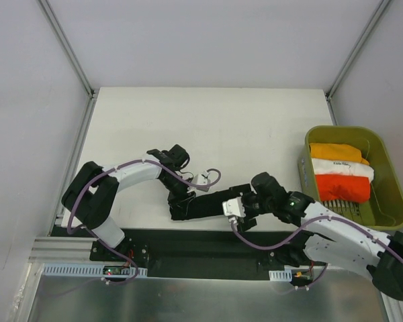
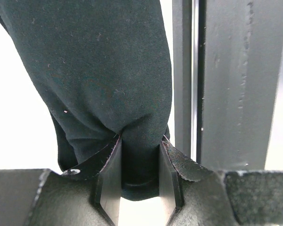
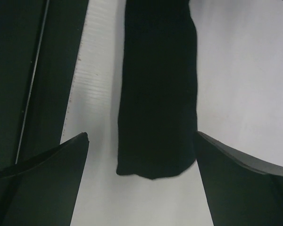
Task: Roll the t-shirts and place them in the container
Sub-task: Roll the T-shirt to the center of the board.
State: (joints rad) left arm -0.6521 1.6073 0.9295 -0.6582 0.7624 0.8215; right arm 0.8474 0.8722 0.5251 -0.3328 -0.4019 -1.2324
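Roll check: black tee with the left gripper biting one end

Down by the near edge of the table, the black tee lies as a long roll between the two arms. The left gripper's fingers are clamped on a bunch of its cloth. The right gripper sits at the other end, fingers wide apart either side, not touching. Farther back on the right, a green tub holds the orange tee, white tee and red-orange tee.

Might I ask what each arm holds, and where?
Fingers of the left gripper pinch an end fold of the black t-shirt; the right gripper, open astride its other end, holds nothing.
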